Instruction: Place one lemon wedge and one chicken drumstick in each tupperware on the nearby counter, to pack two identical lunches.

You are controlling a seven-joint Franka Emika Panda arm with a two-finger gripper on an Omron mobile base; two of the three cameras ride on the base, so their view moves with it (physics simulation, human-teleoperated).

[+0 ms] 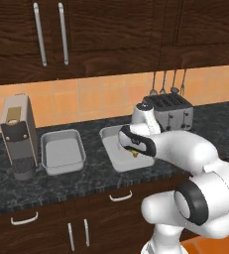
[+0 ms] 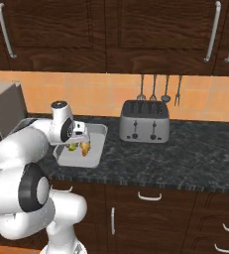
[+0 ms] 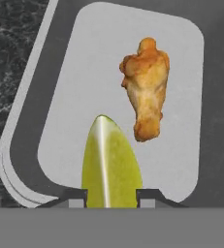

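My gripper (image 3: 111,196) is shut on a yellow-green lemon wedge (image 3: 108,162) and holds it just above the right tupperware (image 3: 17,127). A browned chicken drumstick (image 3: 146,94) lies on that tupperware's floor, a little beyond the wedge. In the right base view the gripper (image 2: 76,143) hovers over the same tupperware (image 2: 97,149), with the lemon wedge (image 2: 72,146) and the drumstick (image 2: 85,148) side by side. The other tupperware (image 1: 62,151) sits to the left on the counter (image 1: 86,182) with nothing in it. From the left, the arm hides part of the right tupperware (image 1: 115,159).
A silver toaster (image 2: 143,121) stands on the counter to the right of the tupperware. A coffee machine (image 1: 19,136) stands at the left end. Utensils (image 2: 158,89) hang on the tiled wall, and dark wall cabinets (image 1: 86,30) hang above.
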